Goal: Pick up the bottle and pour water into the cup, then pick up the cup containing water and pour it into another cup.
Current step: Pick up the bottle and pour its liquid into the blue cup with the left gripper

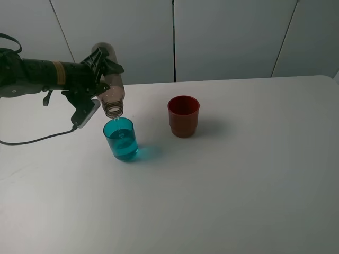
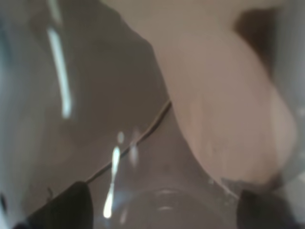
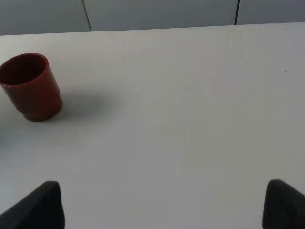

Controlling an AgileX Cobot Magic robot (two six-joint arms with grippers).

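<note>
Smoky grey-brown plastic marks the bottle (image 1: 109, 79), which hangs tilted over the teal cup (image 1: 121, 139). Its neck points down and its base is raised toward the grey wall (image 1: 228, 37). The open mouth sits just above the teal cup's rim, on the rim's rear left edge as the high camera sees it, and does not touch it. A faint thread of water (image 1: 117, 120) seems to run from the mouth into the cup, though it is too thin to be sure. The teal cup stands upright on the white desk (image 1: 238, 185) and holds water partway up.

The left jaws are pinching the bottle across its body, well up from the neck, so the neck and mouth stick out below them toward the teal cup. The left arm (image 1: 47, 74) reaches in level from the teal cup's left, higher than the cup. In the left wrist view the bottle (image 2: 143, 95) fills almost the whole picture as a blur of brownish plastic, with dark pads (image 2: 66, 207) showing at either side of it.

A black cable (image 1: 32, 140) trails over the desk to the left of the teal cup.

The red cup (image 1: 183, 116) stands upright to the right of the teal cup and a little further back, near it but apart.

The right jaws are out of the high view. In their wrist view they are spread wide, with bare desk (image 3: 190, 119) between the two dark tips, and the red cup (image 3: 31, 86) stands beyond them.
</note>
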